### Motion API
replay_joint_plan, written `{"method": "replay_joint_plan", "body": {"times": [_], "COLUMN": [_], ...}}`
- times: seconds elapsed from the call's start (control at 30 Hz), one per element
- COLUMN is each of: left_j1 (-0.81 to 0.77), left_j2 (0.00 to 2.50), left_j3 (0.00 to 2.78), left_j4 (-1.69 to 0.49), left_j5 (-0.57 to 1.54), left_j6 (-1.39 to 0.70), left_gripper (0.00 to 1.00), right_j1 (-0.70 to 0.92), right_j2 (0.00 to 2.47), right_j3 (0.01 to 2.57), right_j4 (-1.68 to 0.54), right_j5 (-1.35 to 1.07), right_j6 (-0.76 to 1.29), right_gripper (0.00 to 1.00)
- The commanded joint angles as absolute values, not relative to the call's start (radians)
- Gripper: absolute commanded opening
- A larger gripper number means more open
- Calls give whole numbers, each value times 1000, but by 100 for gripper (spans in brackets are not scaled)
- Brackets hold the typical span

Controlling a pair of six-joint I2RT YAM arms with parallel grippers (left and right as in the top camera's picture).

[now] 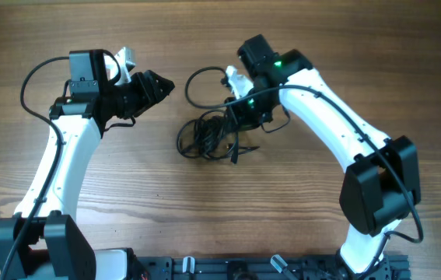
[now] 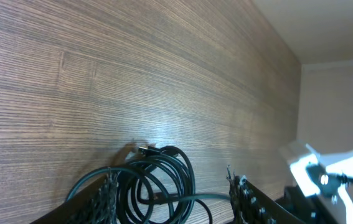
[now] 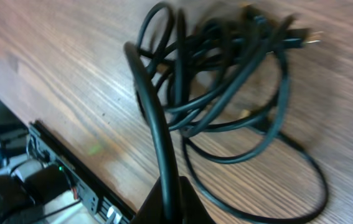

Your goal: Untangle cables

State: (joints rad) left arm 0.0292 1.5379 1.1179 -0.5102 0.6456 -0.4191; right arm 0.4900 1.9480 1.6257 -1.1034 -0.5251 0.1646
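Note:
The cables lie in a tangled black bundle at the middle of the wooden table. My right gripper sits at the bundle's right edge. In the right wrist view it is shut on one cable strand, which rises from the jaws toward the tangle. My left gripper hovers left of the bundle, apart from the cables. In the left wrist view its fingers stand open with nothing between them, and the coiled cables lie farther ahead.
The right arm's white wrist shows at the right edge of the left wrist view. A black rail with the arm bases runs along the table's near edge. Bare wood surrounds the bundle.

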Motion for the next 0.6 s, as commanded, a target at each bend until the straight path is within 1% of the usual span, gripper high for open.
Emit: {"method": "replay_joint_plan", "body": {"times": [0.0,0.07,0.1,0.17,0.2,0.23,0.27,0.3,0.4,0.47,0.57], "left_j1": [30,27,25,18,12,6,-3,-19,-73,-120,-154], "left_j2": [1526,1526,1526,1526,1526,1526,1526,1526,1526,1533,1554], "left_j3": [1132,1132,1132,1132,1132,1132,1132,1132,1132,1132,1131], "left_j4": [-525,-546,-558,-582,-593,-601,-604,-607,-628,-696,-795], "left_j5": [649,646,638,616,605,600,601,601,600,598,548], "left_j6": [-396,-396,-395,-395,-395,-395,-387,-366,-271,-142,-41], "left_gripper": [61,61,61,62,62,62,62,61,55,52,49], "right_j1": [446,419,409,390,383,379,375,372,371,371,371], "right_j2": [1960,1960,1960,1960,1960,1960,1960,1960,1960,1960,1960], "right_j3": [1623,1623,1623,1623,1623,1623,1623,1623,1623,1623,1623], "right_j4": [-1102,-1101,-1101,-1101,-1101,-1099,-1097,-1095,-1085,-1074,-1073], "right_j5": [-494,-495,-495,-498,-498,-498,-498,-498,-497,-497,-493], "right_j6": [219,259,272,292,292,292,292,292,291,290,289], "right_gripper": [9,12,17,54,68,80,86,88,88,88,88]}}
